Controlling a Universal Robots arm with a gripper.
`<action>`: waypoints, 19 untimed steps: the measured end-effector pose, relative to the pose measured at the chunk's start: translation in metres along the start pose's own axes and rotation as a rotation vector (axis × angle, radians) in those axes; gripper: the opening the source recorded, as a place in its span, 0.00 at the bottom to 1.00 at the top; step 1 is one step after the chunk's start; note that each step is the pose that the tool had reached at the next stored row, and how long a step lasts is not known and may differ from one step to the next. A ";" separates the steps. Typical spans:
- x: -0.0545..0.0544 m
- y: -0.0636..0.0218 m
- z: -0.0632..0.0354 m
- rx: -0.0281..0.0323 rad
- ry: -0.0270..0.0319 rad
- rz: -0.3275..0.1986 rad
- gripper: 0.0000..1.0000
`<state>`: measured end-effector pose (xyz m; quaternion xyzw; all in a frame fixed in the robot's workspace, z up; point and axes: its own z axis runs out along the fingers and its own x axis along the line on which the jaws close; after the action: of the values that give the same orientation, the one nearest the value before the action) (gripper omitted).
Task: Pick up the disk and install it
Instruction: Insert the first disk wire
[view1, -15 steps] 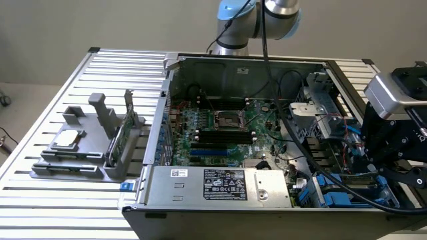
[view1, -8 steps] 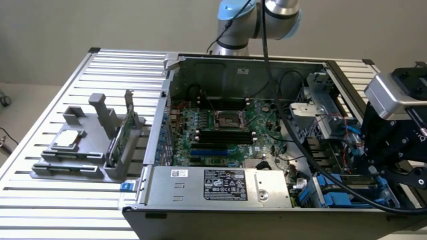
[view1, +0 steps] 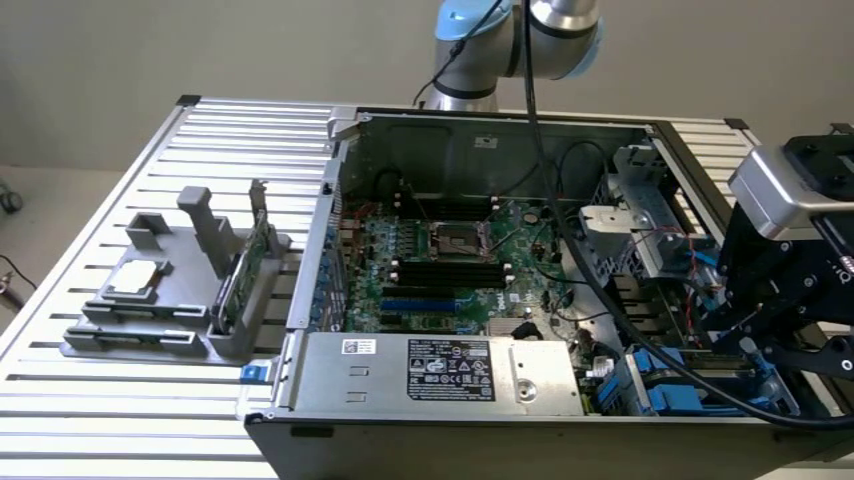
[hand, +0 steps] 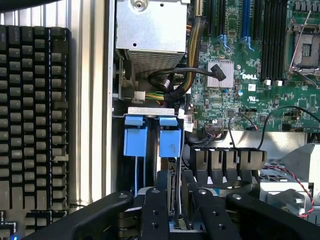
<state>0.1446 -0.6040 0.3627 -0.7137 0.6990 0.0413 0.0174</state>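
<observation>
Exterior view, read as a clock face centred on the open computer case (view1: 481, 260):
- Case lies on its side on a slatted metal table (view1: 120, 400), motherboard (view1: 454, 250) exposed.
- Power supply (view1: 441, 370) sits at 6 o'clock.
- Grey fixture (view1: 200, 300) stands outside the case at 9 o'clock. A small silver chip (view1: 138, 280) lies on it and a green card (view1: 240, 285) stands upright in it.
- Arm base (view1: 514, 40) at 12 o'clock.
- Gripper (view1: 754, 350) is down at the case's 4 o'clock corner, directly over blue plastic drive rails (view1: 663, 385).

Wrist view:
- Gripper (hand: 177, 205) looks down into that corner bay.
- The disk (hand: 175, 192) stands on edge in the bay, seen as a thin silver strip between the two black fingers (hand: 155, 210).
- Two blue tabs sit side by side just beyond the fingers; the disk runs under one blue tab (hand: 170, 142), with its neighbour (hand: 135, 142) beside it.
- Jaws stand a little apart. There looks to be a dark sliver of gap on each side of the disk's edge, though it is dim down there.
- A black keyboard (hand: 35, 125) lies outside the case wall.
</observation>
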 end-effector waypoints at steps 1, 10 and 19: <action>0.000 0.0000 0.0000 0.0011 -0.0007 0.010 0.27; 0.000 0.0000 0.0000 0.0111 -0.0156 0.127 0.27; 0.000 0.0000 0.0000 0.0211 -0.0328 0.246 0.27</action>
<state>0.1445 -0.6039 0.3627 -0.6215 0.7814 0.0474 0.0311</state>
